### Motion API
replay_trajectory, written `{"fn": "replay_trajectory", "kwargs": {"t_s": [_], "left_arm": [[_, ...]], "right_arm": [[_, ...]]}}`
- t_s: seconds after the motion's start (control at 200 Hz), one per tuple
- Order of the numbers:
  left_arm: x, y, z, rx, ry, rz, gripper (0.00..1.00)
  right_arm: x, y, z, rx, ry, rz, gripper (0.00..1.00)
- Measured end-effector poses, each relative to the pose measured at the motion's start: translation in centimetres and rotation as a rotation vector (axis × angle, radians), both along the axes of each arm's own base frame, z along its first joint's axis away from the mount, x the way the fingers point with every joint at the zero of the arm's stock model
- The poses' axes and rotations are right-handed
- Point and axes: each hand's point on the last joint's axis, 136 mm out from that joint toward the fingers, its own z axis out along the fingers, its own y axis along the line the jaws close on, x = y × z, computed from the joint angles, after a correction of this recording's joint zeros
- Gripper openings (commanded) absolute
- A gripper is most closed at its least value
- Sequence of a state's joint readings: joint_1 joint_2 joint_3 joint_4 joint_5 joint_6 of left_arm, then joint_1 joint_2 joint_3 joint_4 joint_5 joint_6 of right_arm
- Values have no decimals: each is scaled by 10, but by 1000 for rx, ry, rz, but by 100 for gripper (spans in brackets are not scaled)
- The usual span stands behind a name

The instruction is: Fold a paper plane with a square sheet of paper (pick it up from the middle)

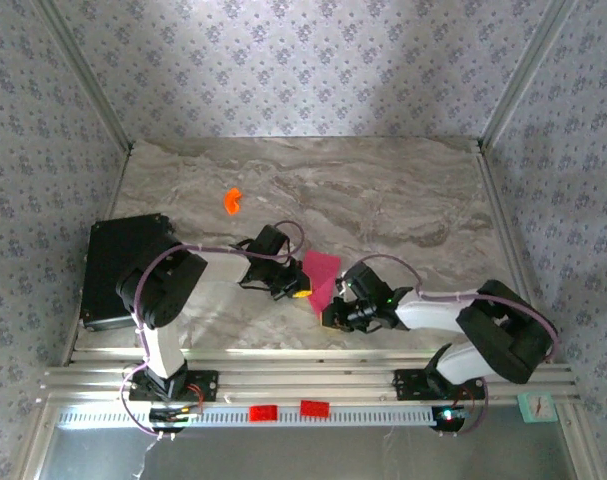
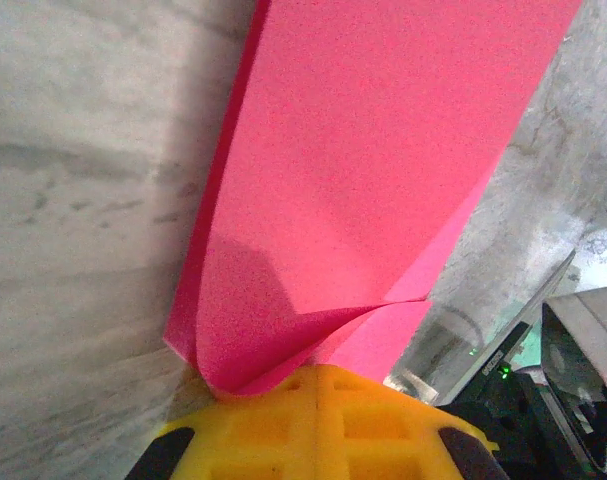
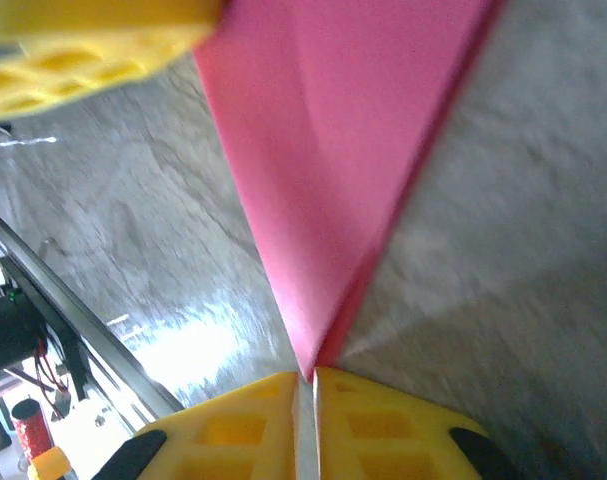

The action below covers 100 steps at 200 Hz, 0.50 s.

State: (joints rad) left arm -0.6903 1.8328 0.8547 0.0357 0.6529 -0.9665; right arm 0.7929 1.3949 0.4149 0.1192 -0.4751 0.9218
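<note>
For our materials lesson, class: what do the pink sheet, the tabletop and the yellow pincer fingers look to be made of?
Pink sheet: thin matte paper; it curls and creases. Tabletop: marble-patterned, faintly glossy, possibly laminate. Left pincer fingers: likely moulded plastic, with gridded recesses.

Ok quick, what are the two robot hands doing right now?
Left gripper: shut on the pink paper.
Right gripper: part open at the pink paper's edge.
</note>
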Motion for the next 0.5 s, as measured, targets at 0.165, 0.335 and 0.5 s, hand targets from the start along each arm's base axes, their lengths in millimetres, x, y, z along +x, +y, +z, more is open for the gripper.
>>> {"fn": "replay_trajectory", "kwargs": {"t_s": [0.165, 0.335, 0.5], "left_arm": [[1, 0, 0, -8, 0, 38, 0], [2, -1, 1, -11, -21, 98, 0], [2, -2, 1, 9, -39, 152, 0]], "right_arm": [[-7, -17, 9, -41, 10, -9, 14], [18, -15, 42, 23, -61, -67, 14], [40, -7, 47, 38, -72, -90, 14]]}}
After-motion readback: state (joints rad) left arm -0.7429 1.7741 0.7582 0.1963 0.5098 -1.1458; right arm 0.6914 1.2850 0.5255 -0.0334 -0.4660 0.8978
